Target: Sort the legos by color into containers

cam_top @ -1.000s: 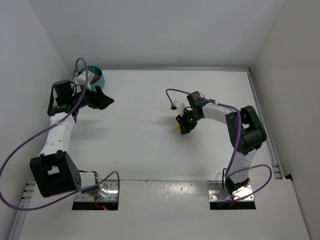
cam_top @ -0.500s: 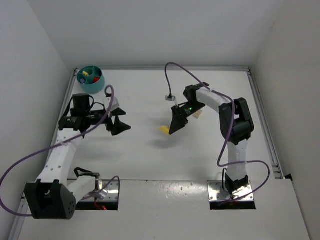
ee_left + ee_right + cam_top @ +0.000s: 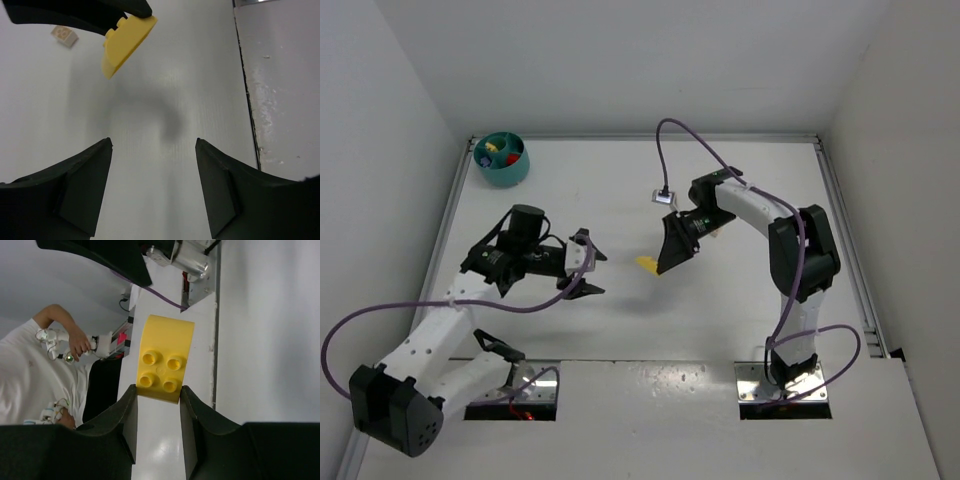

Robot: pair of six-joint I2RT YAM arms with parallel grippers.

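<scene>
My right gripper (image 3: 663, 262) is shut on a yellow studded lego (image 3: 646, 263) and holds it above the middle of the table, pointing left. In the right wrist view the yellow lego (image 3: 163, 358) sticks out between the fingertips. In the left wrist view it (image 3: 125, 42) hangs at the top under the right gripper's dark fingers. My left gripper (image 3: 597, 272) is open and empty, pointing right at the brick, a short gap away. The teal bowl (image 3: 502, 159) stands at the far left corner with small red, yellow and purple pieces inside.
A small white block (image 3: 717, 229) lies on the table behind the right gripper; it also shows in the left wrist view (image 3: 64, 35). The right gripper's wrist camera, with the purple cable (image 3: 663, 197) plugged in, is above the table. Metal rails run along the table's left and right edges.
My left arm has swung from the bowl down toward the table's middle, its open gripper now close to the brick. My right gripper lifted the yellow lego and holds it, shifted slightly.
</scene>
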